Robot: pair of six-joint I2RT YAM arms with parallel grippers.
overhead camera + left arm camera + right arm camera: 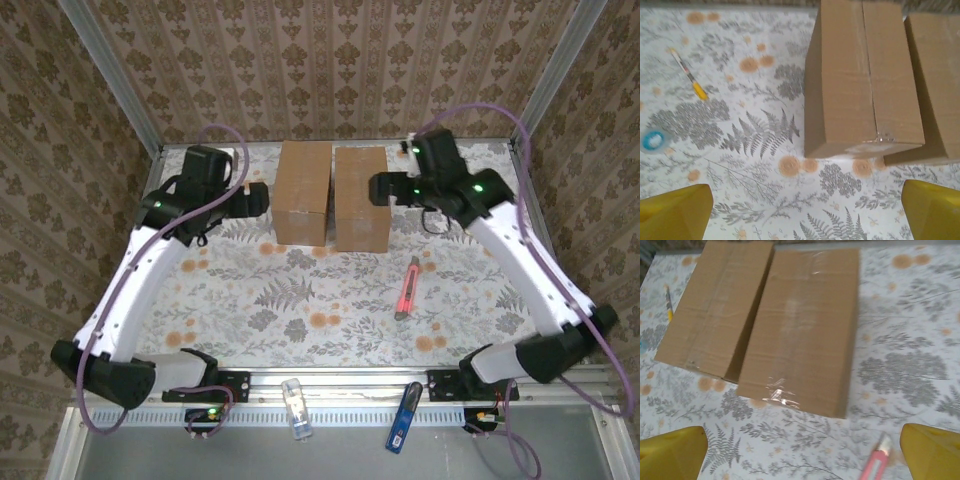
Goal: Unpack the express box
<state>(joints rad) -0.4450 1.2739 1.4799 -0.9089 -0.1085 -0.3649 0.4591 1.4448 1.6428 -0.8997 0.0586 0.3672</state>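
Counter (300, 310) covered in a grey fern and orange flower print; brown damask wallpaper (330, 70) behind at 12 o'clock; metal frame post (110, 75) at 11 o'clock; on the near rail, a small clear object (295, 408) at 6 o'clock and a blue object (403, 418) at 5 o'clock, apart; left wrist view: yellow-ended pen (690, 77) lying flat at 10 o'clock, blue round mark (652, 140) at 9 o'clock.

I can't read any writing, label or number from where I stand. The left box (302, 192), just in front of the left gripper (262, 198), and the right box (361, 198), in front of the right gripper (380, 187), show bare brown card and clear tape. The pink cutter (408, 288), below the right gripper, is too small to show a brand.
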